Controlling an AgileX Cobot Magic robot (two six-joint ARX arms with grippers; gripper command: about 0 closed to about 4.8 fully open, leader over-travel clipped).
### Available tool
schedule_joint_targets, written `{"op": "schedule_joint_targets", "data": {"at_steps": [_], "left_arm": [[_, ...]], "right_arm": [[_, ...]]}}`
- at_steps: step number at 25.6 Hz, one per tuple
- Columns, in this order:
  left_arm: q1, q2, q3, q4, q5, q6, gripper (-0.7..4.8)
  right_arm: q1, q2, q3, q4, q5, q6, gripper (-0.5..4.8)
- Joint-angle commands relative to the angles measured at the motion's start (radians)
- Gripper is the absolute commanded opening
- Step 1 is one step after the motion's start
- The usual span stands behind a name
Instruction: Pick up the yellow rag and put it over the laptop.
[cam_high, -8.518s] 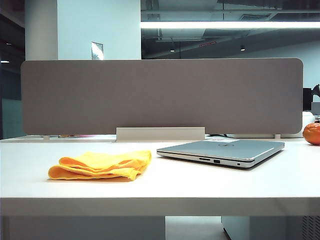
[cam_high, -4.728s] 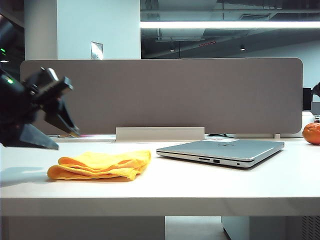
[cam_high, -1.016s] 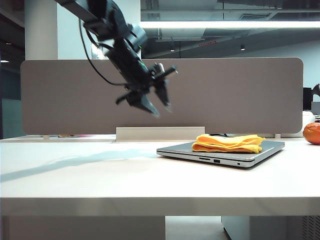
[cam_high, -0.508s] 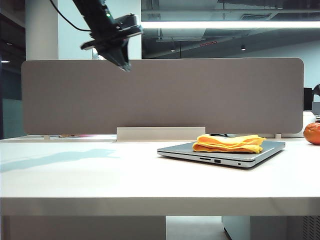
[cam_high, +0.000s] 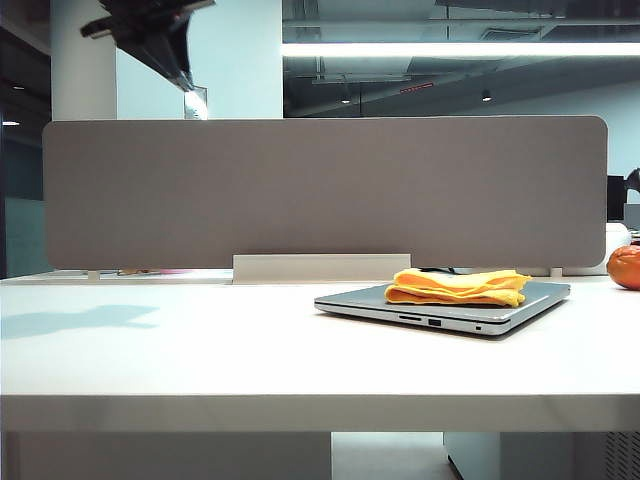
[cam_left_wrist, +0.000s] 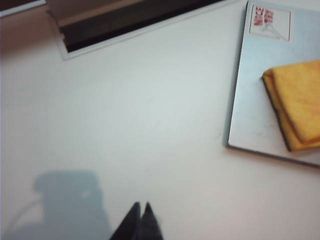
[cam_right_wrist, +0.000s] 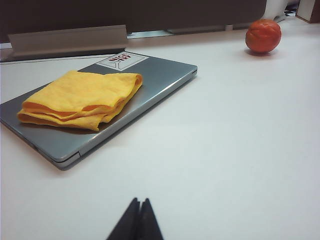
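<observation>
You are at the tail end of the job: the yellow rag (cam_high: 457, 287) lies folded on the closed lid of the laptop (cam_high: 448, 303), resting flat on the lid and covering only part of it, with bare metal showing on both sides of the cloth and around the sticker (cam_right_wrist: 121, 59) at one corner. The placing step looks done, so what is in hand now reads as the retreat. Your left gripper (cam_left_wrist: 140, 223) hangs high above the surface (cam_high: 250, 350), well apart from the laptop and off to the side away from the orange fruit (cam_high: 624, 267); its jaws are pressed together with nothing between them, which the left wrist view shows as two tips meeting in one point. In the exterior view it sits at the upper edge of the picture (cam_high: 160, 30), above the grey partition (cam_high: 320, 190). Your right gripper (cam_right_wrist: 136, 225) sits low over the surface, well back from the laptop, its jaws likewise closed and empty. If the rag's partial cover counts as enough, the next move asks only that you bring the left arm clear without passing over the laptop. If fuller cover is wanted, you would need to open the jaws, come back down on a rag edge and draw it out flat; that is my judgement.
</observation>
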Motion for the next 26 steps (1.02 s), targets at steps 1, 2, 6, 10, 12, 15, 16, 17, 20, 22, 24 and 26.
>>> {"op": "schedule_joint_targets", "data": {"at_steps": [1,2,6,10,12,15,16,17,20,22,24,26], "left_arm": [[0.009,-0.076,-0.098,0.041,0.000,0.010,-0.06],[0.009,-0.094,-0.128,0.049,0.000,0.011,-0.06],[0.009,-0.176,-0.262,0.093,0.002,0.010,-0.06],[0.009,-0.262,-0.414,0.163,0.002,-0.003,-0.06],[0.009,-0.311,-0.505,0.212,0.002,-0.016,-0.06],[0.009,-0.387,-0.645,0.290,0.002,-0.048,-0.06],[0.009,-0.410,-0.686,0.311,0.002,-0.062,-0.06],[0.009,-0.439,-0.737,0.338,0.006,-0.081,-0.06],[0.008,-0.510,-0.859,0.402,0.029,-0.132,-0.06],[0.008,-0.600,-1.004,0.482,0.051,-0.178,-0.06],[0.008,-0.650,-1.072,0.512,0.051,-0.196,-0.06],[0.006,-0.723,-1.158,0.533,0.054,-0.196,-0.06]], "right_arm": [[0.001,-0.002,-0.004,0.010,0.001,-0.003,-0.01],[0.001,-0.002,-0.004,0.010,0.001,-0.003,-0.01],[0.001,-0.002,-0.004,0.010,0.001,-0.003,-0.01],[0.001,-0.002,-0.004,0.011,0.001,-0.003,-0.01],[0.001,-0.002,-0.004,0.011,0.001,-0.003,-0.01],[0.002,-0.002,-0.004,0.011,0.001,-0.003,-0.01],[0.002,-0.002,-0.004,0.011,0.001,-0.003,-0.01],[0.002,-0.002,-0.004,0.010,0.001,-0.003,-0.01],[0.002,-0.002,-0.004,0.011,0.001,-0.003,-0.01],[0.002,-0.002,-0.004,0.010,0.001,-0.003,-0.01],[0.002,-0.002,-0.004,0.011,0.001,-0.003,-0.01],[0.002,-0.002,-0.004,0.011,0.001,-0.003,-0.01]]}}
